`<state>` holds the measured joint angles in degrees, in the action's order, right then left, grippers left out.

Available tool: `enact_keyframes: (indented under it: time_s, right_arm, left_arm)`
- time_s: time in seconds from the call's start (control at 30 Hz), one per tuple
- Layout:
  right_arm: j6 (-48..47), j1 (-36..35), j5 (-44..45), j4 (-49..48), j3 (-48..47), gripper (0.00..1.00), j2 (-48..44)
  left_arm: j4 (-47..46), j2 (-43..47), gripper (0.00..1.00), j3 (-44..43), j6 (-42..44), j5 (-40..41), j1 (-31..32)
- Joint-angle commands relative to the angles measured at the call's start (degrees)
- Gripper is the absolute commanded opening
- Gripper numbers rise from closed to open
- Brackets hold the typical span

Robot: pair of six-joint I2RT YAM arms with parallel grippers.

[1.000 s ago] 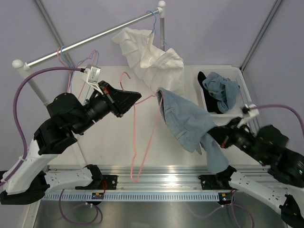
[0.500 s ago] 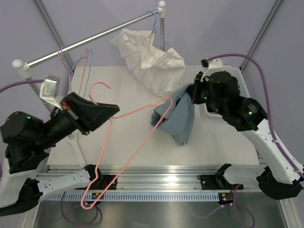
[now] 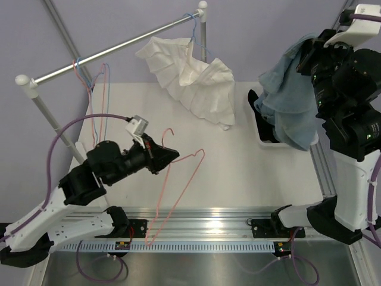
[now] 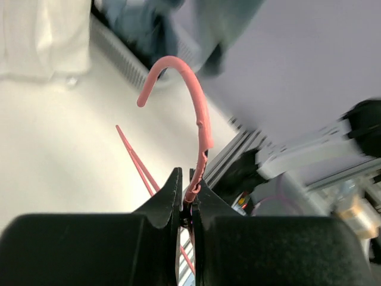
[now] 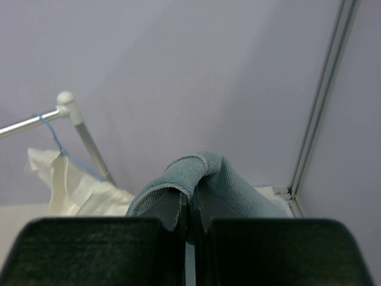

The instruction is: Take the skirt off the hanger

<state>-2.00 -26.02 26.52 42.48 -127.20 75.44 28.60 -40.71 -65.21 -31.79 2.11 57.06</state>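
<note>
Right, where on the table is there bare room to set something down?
The widest bare patch of the table lies between the hanger, the white shirt and the bin, reaching the near rail. Crowded: the left side, where the left gripper pinches the hanger, and the bin, holding clothes under the hanging denim garment.

Top view: the denim garment (image 3: 292, 107) hangs from my right gripper (image 5: 190, 201) and covers much of the white bin (image 3: 266, 143) behind it.

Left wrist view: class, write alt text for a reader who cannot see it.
The left gripper is shut on the neck of a pink wire hanger, whose hook curves upward above a white table.
</note>
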Motion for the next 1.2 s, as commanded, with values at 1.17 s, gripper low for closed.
enact_keyframes:
  time_s: [1.17]
  right_arm:
    - [20.27, 36.92, -22.57, -24.2, 27.95, 0.0, 12.63]
  left_arm:
    - [-15.94, -11.94, 0.0, 12.92, 0.42, -0.35, -0.1]
